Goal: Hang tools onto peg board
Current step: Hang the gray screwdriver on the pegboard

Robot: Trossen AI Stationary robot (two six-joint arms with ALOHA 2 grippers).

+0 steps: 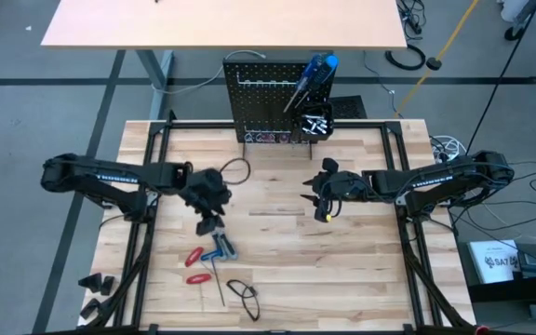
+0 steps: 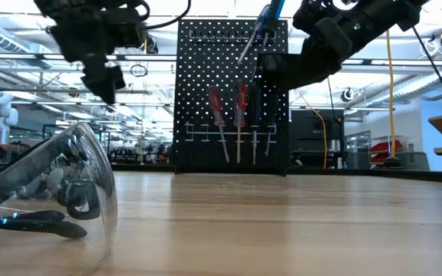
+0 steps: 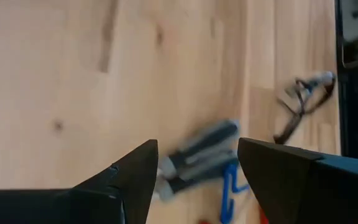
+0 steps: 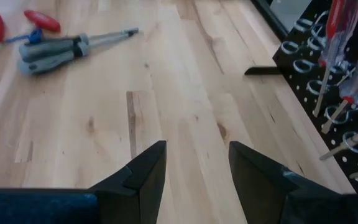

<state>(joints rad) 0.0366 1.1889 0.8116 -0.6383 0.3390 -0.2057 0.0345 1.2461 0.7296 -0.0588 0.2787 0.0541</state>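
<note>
On the table's left half, the left gripper (image 1: 208, 223) hangs with fingers partly open, holding nothing, just above the grey-handled tools (image 1: 221, 247) lying beside red-handled ones (image 1: 196, 255). They look stiff, light and slick-shafted; the rubbery handles seem the surest hold. Right of centre, the right gripper (image 1: 325, 210) waits open and empty. Behind it, the peg board (image 1: 263, 98) already carries screwdrivers (image 2: 239, 106).
</note>
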